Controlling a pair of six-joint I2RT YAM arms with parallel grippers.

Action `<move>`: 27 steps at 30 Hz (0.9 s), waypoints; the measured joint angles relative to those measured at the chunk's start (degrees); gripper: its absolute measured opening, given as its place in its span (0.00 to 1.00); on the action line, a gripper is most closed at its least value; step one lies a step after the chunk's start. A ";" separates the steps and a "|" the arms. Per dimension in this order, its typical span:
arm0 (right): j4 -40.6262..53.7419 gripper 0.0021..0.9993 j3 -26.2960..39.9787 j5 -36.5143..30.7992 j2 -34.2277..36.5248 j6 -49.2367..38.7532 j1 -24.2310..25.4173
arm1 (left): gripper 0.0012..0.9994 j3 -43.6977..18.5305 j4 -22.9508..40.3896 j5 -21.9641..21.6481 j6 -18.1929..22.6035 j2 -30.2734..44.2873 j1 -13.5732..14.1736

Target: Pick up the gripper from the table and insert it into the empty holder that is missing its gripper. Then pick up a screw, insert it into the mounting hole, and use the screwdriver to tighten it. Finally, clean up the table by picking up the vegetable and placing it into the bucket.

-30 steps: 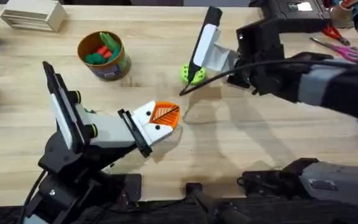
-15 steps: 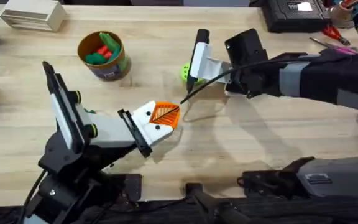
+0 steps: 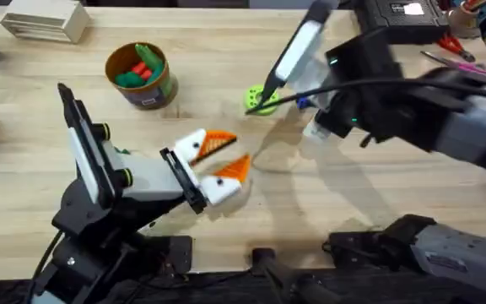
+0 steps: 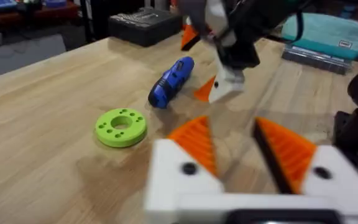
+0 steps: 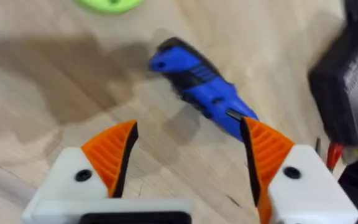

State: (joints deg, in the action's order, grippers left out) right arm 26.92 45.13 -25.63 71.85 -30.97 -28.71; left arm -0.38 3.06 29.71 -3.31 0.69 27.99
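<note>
— Where does the screwdriver (image 5: 202,89) lie from our right claw (image 5: 188,162)?
— On the desk (image 5: 36,74) just ahead of its spread, empty fingers, long axis slanting across the gap.
— Which arm is nearer?
— We judge the right; our left claw (image 4: 244,152), also agape, sits farther back.

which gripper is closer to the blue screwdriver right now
Right. The right gripper hangs open just above the screwdriver. The left gripper, also open, is farther off across the table, beyond the green ring.
</note>
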 joint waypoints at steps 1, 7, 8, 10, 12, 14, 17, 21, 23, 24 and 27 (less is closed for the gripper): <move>0.13 0.95 0.08 0.02 -1.67 1.62 0.00 | 0.55 0.00 -0.01 0.02 0.00 0.00 0.00; 0.15 0.95 0.87 7.95 -14.13 13.07 0.00 | 0.99 0.00 -0.10 -0.24 -0.15 0.00 0.00; 0.16 0.95 0.89 9.43 -15.03 13.68 0.00 | 0.99 0.00 -0.35 -0.56 -0.18 0.00 0.00; 0.18 0.95 0.89 12.03 -16.32 14.64 0.00 | 0.99 0.02 -1.89 -1.08 -0.74 0.00 0.00; 0.23 0.95 0.89 13.54 -16.84 15.19 0.00 | 0.99 -0.29 -2.87 -2.41 -2.57 -0.02 0.00; 0.27 0.95 0.89 14.63 -16.93 15.70 0.00 | 0.99 -1.70 -0.02 -4.30 -4.33 0.00 0.00; 0.37 0.95 0.89 15.71 -16.91 16.27 0.00 | 0.99 -12.06 16.09 -11.32 -6.36 1.18 0.00; 0.87 0.95 0.89 16.16 -16.93 16.44 0.00 | 0.99 -24.50 29.80 -18.52 -7.29 7.59 0.00; 1.57 0.95 0.89 16.30 -16.93 16.43 0.00 | 0.99 -31.24 38.63 -22.72 -8.70 12.58 0.00; 1.93 0.95 0.89 16.31 -16.91 16.44 0.00 | 0.99 -34.66 42.90 -24.80 -9.33 15.34 0.00; 2.40 0.95 0.89 16.31 -16.91 16.44 0.00 | 0.99 -46.03 54.83 -31.87 -10.56 25.29 0.00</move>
State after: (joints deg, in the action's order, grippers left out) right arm 29.32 46.02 -9.32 54.94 -14.52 -28.71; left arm -46.42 57.89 -2.15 -13.87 25.98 27.99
